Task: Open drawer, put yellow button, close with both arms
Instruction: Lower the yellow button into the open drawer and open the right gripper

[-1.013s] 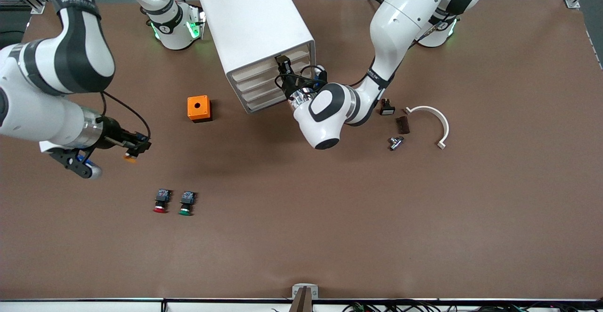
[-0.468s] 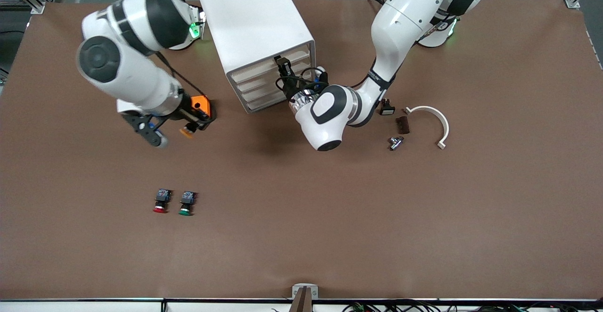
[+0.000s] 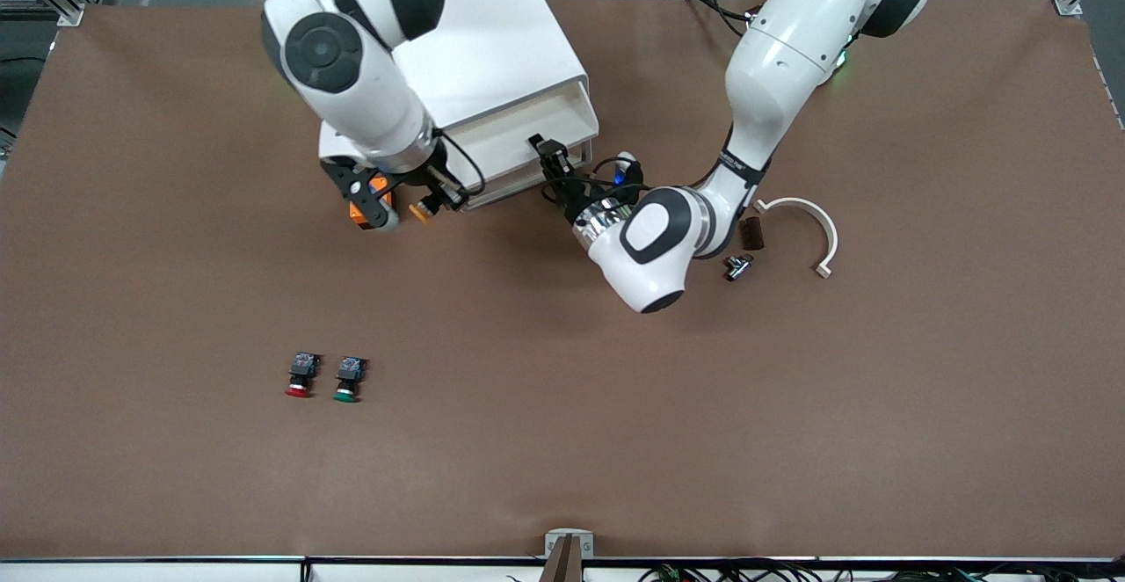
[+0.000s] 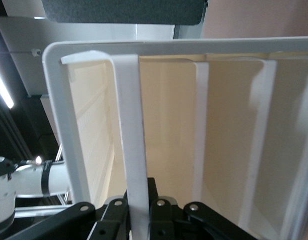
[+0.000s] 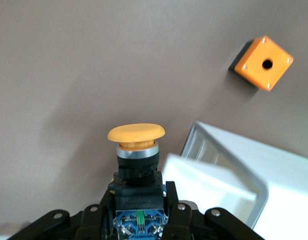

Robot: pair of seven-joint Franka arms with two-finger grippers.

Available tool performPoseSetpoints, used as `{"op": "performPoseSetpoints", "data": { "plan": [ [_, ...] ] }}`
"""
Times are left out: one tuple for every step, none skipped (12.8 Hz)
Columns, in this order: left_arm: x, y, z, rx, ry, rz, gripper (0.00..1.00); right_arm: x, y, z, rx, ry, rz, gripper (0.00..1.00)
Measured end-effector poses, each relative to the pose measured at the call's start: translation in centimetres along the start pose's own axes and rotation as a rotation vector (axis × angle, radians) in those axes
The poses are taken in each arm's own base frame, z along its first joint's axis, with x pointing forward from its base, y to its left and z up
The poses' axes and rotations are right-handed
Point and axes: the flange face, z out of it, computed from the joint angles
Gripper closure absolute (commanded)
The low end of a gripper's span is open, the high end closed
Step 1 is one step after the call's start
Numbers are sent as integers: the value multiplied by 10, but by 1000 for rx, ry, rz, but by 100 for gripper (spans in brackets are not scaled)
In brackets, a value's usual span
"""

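Observation:
The drawer (image 3: pixel 518 138), the top one of the white cabinet (image 3: pixel 475 28), stands pulled out toward the front camera. My left gripper (image 3: pixel 549 160) is shut on the white lip of the drawer's front (image 4: pixel 130 150); its cream face fills the left wrist view. My right gripper (image 3: pixel 437 198) is shut on the black body of the yellow button (image 3: pixel 424 210) and holds it in the air beside the drawer's corner at the right arm's end. In the right wrist view the yellow button (image 5: pixel 136 133) points cap outward from the right gripper (image 5: pixel 139 212), with the white tray's corner (image 5: pixel 228 167) next to it.
An orange box (image 3: pixel 359 207) sits on the table, partly under the right gripper; it also shows in the right wrist view (image 5: pixel 264 62). A red-capped button (image 3: pixel 299 375) and a green-capped button (image 3: pixel 348 380) lie nearer the front camera. A white curved piece (image 3: pixel 804 217), a brown block (image 3: pixel 751 233) and a metal part (image 3: pixel 736 265) lie toward the left arm's end.
My right arm has swung from the table's right-arm end to the cabinet, carrying the yellow button. My left gripper has drawn the top drawer out toward the front camera.

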Motion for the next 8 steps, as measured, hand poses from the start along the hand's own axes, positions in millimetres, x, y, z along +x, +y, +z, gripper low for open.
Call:
{"op": "performPoseSetpoints", "data": {
  "plan": [
    [3, 2, -13, -1, -19, -2, 89, -22, -2, 5, 8, 3, 19, 100],
    [6, 3, -24, -2, -37, -5, 89, -44, -4, 11, 22, 5, 38, 100],
    [8, 4, -34, -3, -52, -7, 88, -65, -5, 19, 38, 7, 56, 100],
    [10, 5, -43, -4, -65, -8, 85, -83, -5, 26, 47, 7, 71, 100],
    [13, 6, -50, -4, -76, -10, 85, -98, -4, 30, 54, 6, 86, 100],
    [15, 7, -57, -6, -86, -11, 83, -111, -3, 34, 61, 6, 101, 100],
    [17, 8, -64, -7, -96, -13, 77, -121, -3, 37, 64, 8, 116, 100],
    [18, 9, -68, -7, -103, -14, 67, -129, -3, 42, 65, 11, 131, 100]
  ]
}}
